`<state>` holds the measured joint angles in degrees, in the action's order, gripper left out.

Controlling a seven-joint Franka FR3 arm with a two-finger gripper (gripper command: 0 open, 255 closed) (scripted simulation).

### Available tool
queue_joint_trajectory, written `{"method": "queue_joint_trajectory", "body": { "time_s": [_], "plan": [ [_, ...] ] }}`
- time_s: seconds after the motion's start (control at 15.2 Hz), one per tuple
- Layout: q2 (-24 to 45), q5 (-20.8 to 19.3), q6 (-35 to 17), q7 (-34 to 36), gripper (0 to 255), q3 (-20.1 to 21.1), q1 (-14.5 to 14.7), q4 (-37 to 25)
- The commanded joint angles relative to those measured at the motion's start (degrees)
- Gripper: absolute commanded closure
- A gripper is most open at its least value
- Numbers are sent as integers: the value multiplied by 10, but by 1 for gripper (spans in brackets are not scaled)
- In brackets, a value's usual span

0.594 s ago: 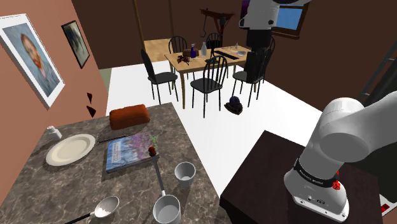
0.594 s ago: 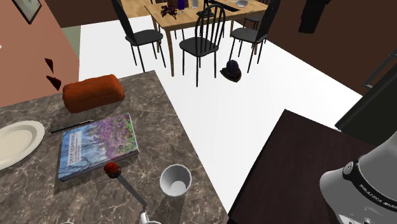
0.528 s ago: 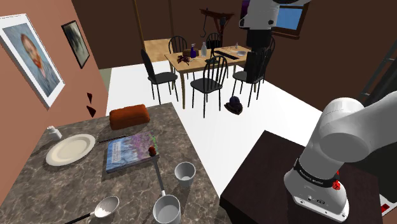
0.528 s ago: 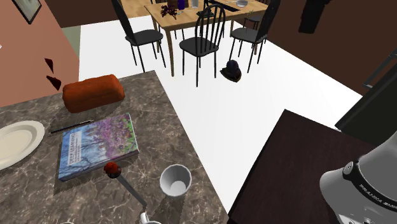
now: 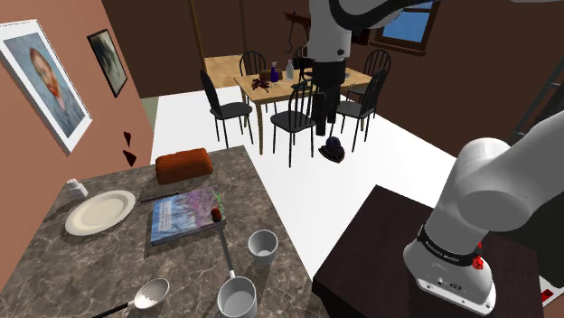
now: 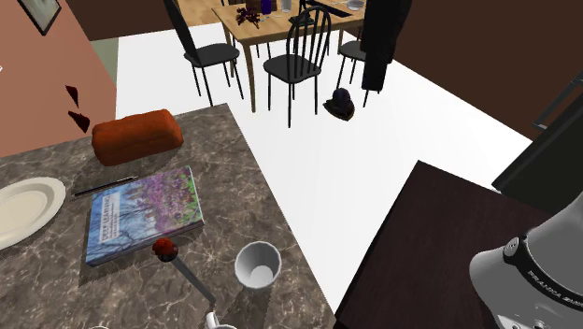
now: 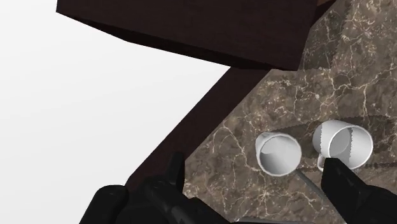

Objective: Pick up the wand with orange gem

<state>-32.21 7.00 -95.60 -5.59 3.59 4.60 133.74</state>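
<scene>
Room with brown walls and a white floor [image 5: 298, 194]. A wooden dining table [image 5: 271, 90] ringed by black chairs [image 5: 226, 108] stands at the far end. Framed portraits [image 5: 41, 77] hang on the wall at 10 o'clock in the shoulder view.

A dark marbled counter [image 5: 63, 262] takes that view's 7 o'clock corner. The dark brown stand [image 5: 371, 262] sits at 5 o'clock, with the white arm [image 5: 493, 194] rising from it.

The tool [image 5: 324, 122] hangs at 12 o'clock in the shoulder view, seen against the chairs and well apart from everything on the counter. In the wrist view its fingers [image 7: 343, 181] stand apart with only the counter far below between them: released, grasping nothing.

On the counter:
- A blue-and-purple book [image 6: 142, 213] lies mid-surface.
- A reddish-brown loaf [image 6: 136, 136] is at the book's 12 o'clock.
- A cream plate [image 6: 23, 210] is at the book's 9 o'clock.
- A first white cup [image 5: 262, 243] is at the book's 4 o'clock.
- A second white cup [image 5: 237, 296] is near the counter's front edge.

The wand [image 6: 187, 274] lies flat on the counter. Its reddish-orange gem is just beside the book's 5 o'clock corner. The grey shaft runs on toward 5 o'clock in the second exterior view and passes near the first white cup on its 9 o'clock side.
</scene>
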Motion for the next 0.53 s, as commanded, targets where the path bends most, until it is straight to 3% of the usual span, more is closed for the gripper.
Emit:
{"method": "queue_joint_trajectory", "body": {
  "time_s": [0.0,0.46],
  "plan": [
    [34,9,-19,8,0,14,9,-11],
    [168,25,-71,38,0,62,38,-80]
  ]
}}
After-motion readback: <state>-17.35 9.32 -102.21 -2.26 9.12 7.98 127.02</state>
